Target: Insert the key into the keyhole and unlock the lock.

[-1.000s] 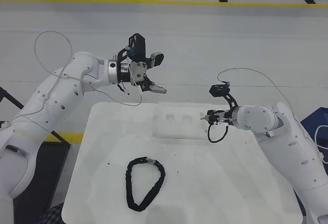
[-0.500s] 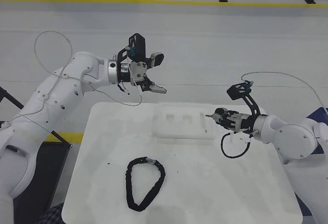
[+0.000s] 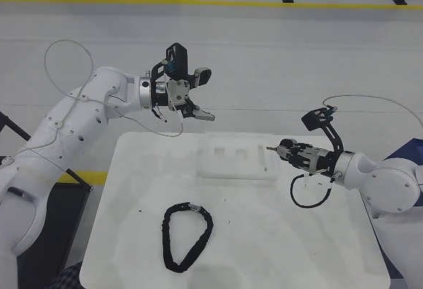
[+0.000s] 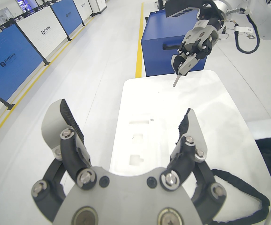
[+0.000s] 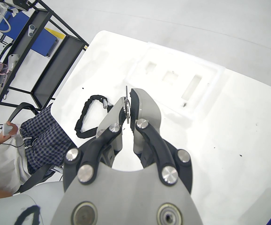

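Note:
A black chain lock (image 3: 188, 236) lies coiled on the white table (image 3: 312, 253), its silver lock body (image 3: 194, 208) at the far end of the loop; the lock (image 5: 86, 115) also shows in the right wrist view. My right gripper (image 3: 282, 148) hangs over the table's right part, beside the foam tray, shut on a small silver key (image 5: 126, 105) whose tip pokes out past the fingertips. In the left wrist view the key (image 4: 176, 81) points down toward the table. My left gripper (image 3: 197, 110) is open and empty, held above the table's far edge (image 4: 126, 122).
A white foam tray (image 3: 238, 160) with three cut-out pockets sits at the table's far middle. A black metal rack (image 5: 44, 54) stands off the table's left side, a blue cabinet (image 4: 159, 40) off its right.
My right arm has drawn back from the foam tray to the right with the key in its grip. The left arm has not moved.

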Controlling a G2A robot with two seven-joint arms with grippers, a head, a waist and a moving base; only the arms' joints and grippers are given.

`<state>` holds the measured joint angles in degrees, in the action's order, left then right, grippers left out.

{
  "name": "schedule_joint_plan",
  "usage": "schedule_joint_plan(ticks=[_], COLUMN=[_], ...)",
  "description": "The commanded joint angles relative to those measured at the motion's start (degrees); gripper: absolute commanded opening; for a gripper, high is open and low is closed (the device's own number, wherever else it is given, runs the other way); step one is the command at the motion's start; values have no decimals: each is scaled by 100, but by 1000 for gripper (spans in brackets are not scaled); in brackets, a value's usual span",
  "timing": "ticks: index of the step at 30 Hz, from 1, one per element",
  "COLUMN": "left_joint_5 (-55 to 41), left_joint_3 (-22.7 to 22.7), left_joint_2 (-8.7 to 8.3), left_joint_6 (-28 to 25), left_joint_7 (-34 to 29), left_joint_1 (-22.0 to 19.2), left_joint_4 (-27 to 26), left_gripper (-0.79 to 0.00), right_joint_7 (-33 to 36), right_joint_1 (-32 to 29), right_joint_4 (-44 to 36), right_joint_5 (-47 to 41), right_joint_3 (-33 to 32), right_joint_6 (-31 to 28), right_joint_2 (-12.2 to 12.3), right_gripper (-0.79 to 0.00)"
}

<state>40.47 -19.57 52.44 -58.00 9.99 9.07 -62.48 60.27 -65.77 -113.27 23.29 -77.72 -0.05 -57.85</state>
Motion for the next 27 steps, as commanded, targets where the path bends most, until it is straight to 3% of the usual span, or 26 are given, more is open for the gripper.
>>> schedule_joint_plan(ticks=[1, 8, 14, 18, 27], left_joint_5=[0, 217, 549, 883, 2458], left_joint_3=[0, -72, -274, -393, -593], left_joint_2=[0, -33, -166, -272, -399], left_joint_6=[0, 81, 130, 9, 0], left_joint_7=[0, -203, -216, 112, 1245], left_joint_1=[0, 82, 493, 988, 1650], left_joint_4=[0, -149, -299, -473, -575], left_gripper=[0, 0, 0, 0, 0], right_joint_7=[0, 0, 0, 0, 0], right_joint_1=[0, 0, 0, 0, 0], right_joint_4=[0, 0, 0, 0, 0], right_joint_5=[0, 0, 0, 0, 0], right_joint_3=[0, 0, 0, 0, 0], right_joint_6=[0, 0, 0, 0, 0], right_joint_2=[0, 0, 0, 0, 0], right_gripper=[-785, -785, -785, -785, -785])
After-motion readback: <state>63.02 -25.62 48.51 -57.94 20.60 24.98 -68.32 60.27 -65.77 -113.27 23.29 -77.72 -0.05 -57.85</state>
